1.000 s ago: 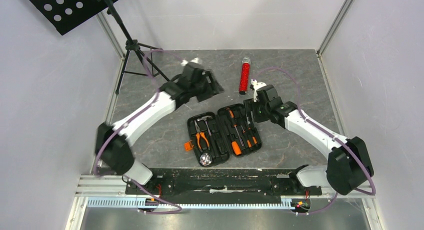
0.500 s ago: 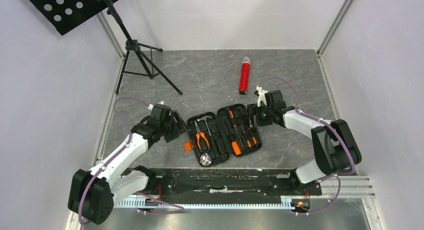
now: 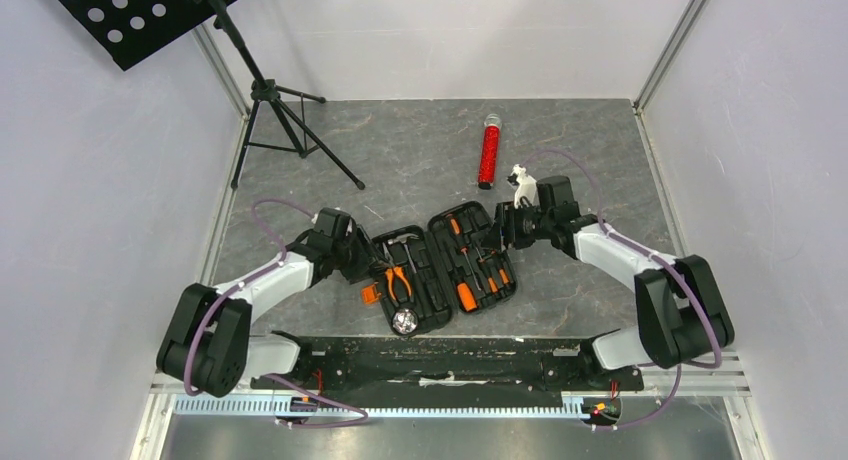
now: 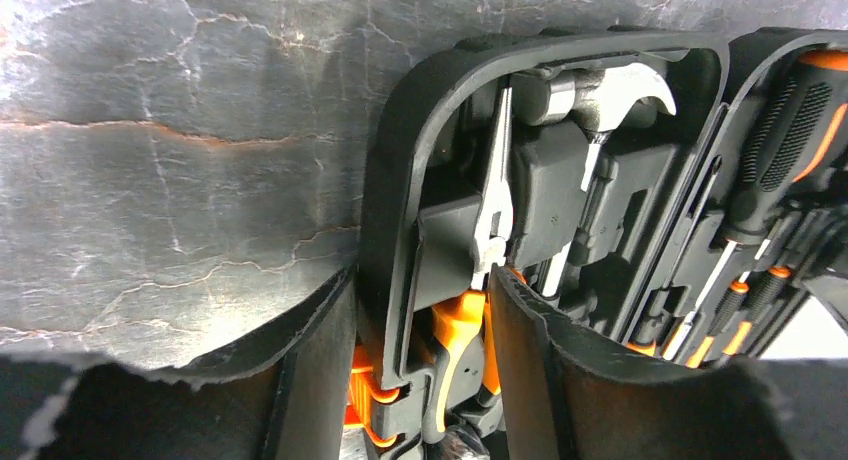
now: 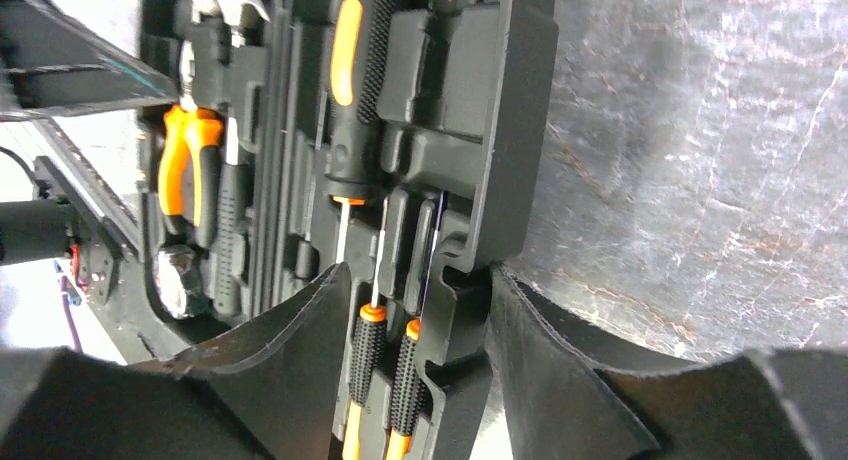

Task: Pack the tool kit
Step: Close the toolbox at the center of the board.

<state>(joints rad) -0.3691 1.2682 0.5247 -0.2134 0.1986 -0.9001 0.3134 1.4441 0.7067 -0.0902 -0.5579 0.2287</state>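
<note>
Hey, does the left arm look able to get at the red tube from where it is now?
Probably not easily. The left gripper straddles the left edge of the tool case, and the red tube lies far across the table, nearer the right gripper.
</note>
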